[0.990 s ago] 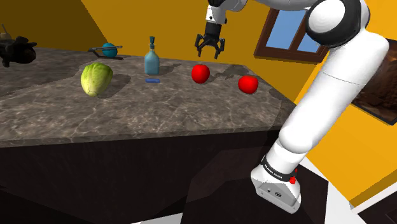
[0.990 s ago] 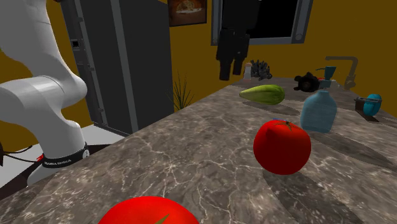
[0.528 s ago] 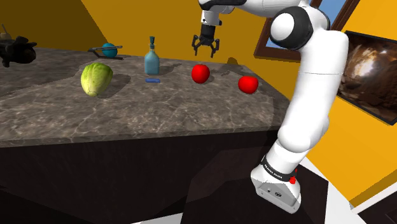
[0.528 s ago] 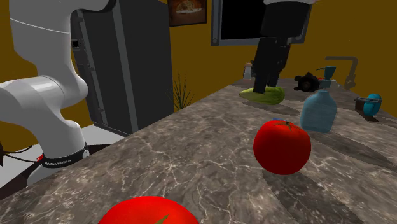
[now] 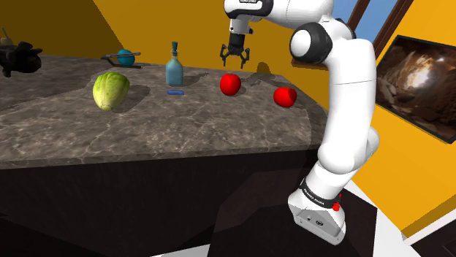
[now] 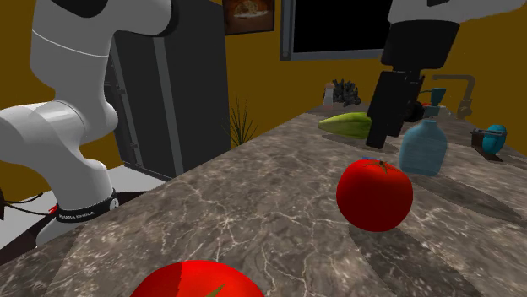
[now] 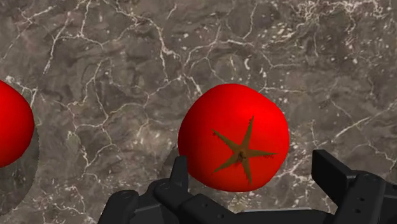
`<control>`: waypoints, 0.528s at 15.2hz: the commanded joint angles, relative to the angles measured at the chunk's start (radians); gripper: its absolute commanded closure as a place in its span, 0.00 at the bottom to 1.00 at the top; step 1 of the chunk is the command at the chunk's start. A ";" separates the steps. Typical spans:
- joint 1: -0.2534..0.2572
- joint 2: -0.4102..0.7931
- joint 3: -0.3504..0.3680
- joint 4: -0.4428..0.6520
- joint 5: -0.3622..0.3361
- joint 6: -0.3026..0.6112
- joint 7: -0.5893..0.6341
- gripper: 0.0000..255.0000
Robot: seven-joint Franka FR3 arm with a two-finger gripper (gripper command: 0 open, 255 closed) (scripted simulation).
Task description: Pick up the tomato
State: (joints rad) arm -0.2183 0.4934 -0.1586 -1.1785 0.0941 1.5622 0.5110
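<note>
A red tomato [image 5: 230, 84] with a green star-shaped stem sits on the dark marble counter [image 5: 183, 124]. My black gripper [image 5: 234, 63] hangs open just above it, fingers pointing down. In the wrist view the tomato [image 7: 234, 137] lies between my spread fingers, and the gripper [image 7: 253, 173] does not touch it. In the second exterior view the gripper [image 6: 375, 143] hangs just behind and above the tomato [image 6: 375, 195]. A second tomato [image 5: 285, 96] rests nearer the counter's end, close up in the second exterior view [image 6: 198, 281] and beside the gripper in the wrist view [image 7: 11, 124].
A blue bottle [image 5: 174, 70] stands just to the shoulder view's left of the tomato, with a small blue piece [image 5: 175, 93] in front of it. Farther left lie a green cabbage [image 5: 110, 90], a teal object [image 5: 126, 57] and a black object [image 5: 18, 57]. The counter edge drops off near the second tomato.
The arm has swung so the gripper moved a little to the shoulder view's left and lower, ending over the tomato. The fingers stayed open. Nothing on the counter moved.
</note>
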 commanded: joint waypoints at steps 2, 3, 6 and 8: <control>0.004 -0.004 0.000 -0.046 0.000 0.043 0.001 0.00; 0.005 -0.006 0.001 -0.071 0.000 0.065 0.000 0.00; 0.005 -0.007 0.000 -0.073 0.000 0.067 -0.001 1.00; 0.005 -0.007 0.000 -0.074 -0.001 0.068 -0.001 1.00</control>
State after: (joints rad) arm -0.2138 0.4852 -0.1585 -1.2514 0.0933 1.6290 0.5100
